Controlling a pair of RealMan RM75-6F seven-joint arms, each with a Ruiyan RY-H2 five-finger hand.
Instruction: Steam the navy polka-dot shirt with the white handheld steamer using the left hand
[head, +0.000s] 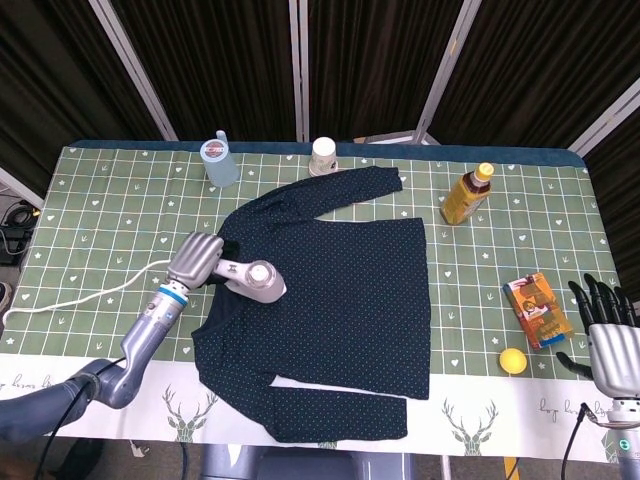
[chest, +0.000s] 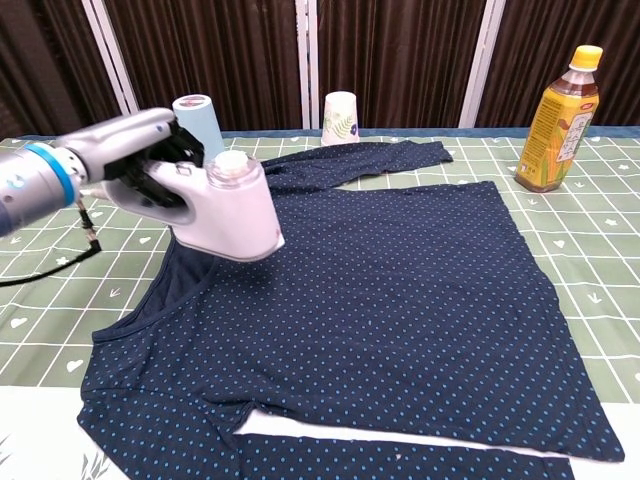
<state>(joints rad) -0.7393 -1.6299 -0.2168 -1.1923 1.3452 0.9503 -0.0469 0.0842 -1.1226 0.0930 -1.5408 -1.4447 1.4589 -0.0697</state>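
Shirt: the navy polka-dot shirt (head: 325, 300) lies flat in the middle of the tabletop (head: 90, 200), collar toward your left arm.
Steamer: the white handheld steamer (head: 252, 280) is over the shirt's collar-side shoulder, head lifted off the fabric.
Left hand: your left hand (head: 196, 262) grips the steamer's handle, just outside the collar.
Right hand: your right hand (head: 607, 335) holds nothing, fingers spread, well apart from the shirt, beyond the orange box (head: 537, 310) and yellow ball (head: 513, 361).
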